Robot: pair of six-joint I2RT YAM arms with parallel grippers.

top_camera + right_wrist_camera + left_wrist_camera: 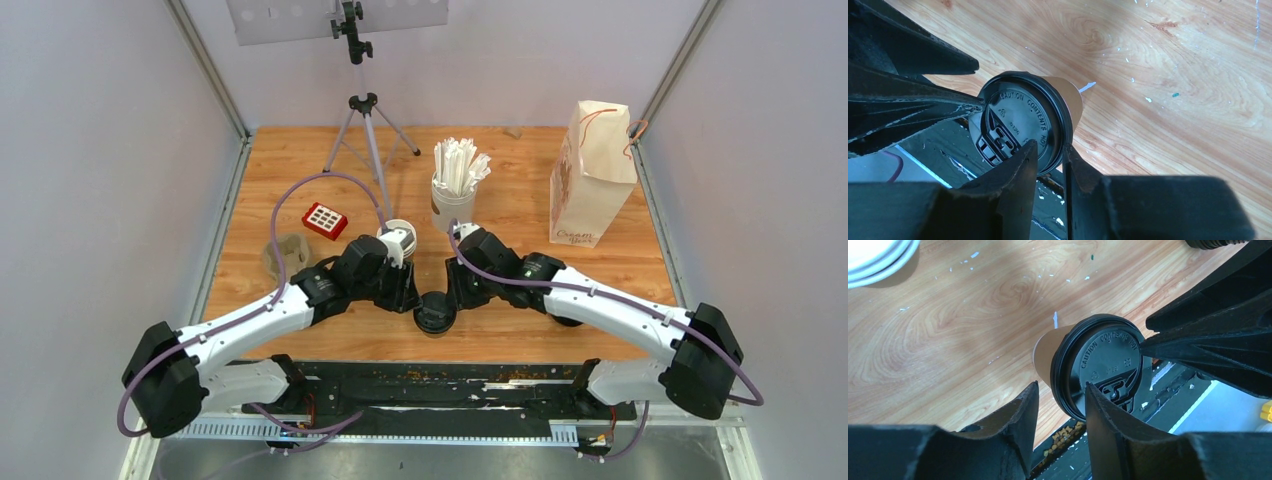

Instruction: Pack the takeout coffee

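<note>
Wooden table (300,160) between grey walls, seen from above: a tripod (362,110) is standing at the back, with a cup of straws (455,185) and a paper bag (592,175) to its right. A red keypad (325,219) and a cardboard carrier (288,255) are lying on the left. The takeout coffee (435,316) is sitting at the near edge, mid-table. The left gripper (412,297) and right gripper (458,295) are meeting over it from either side.

Left wrist: the left gripper (1060,407) is straddling the rim of the black lid (1103,362). Its jaws are standing apart, and a little space is showing beside the brown cup wall. One of the other arm's fingers (1198,347) is touching the lid's far edge.

Right wrist: the right gripper (1050,165) is closing on the lid (1023,122) by its rim. Its fingers (1018,175) are still apart, with a small gap showing.
</note>
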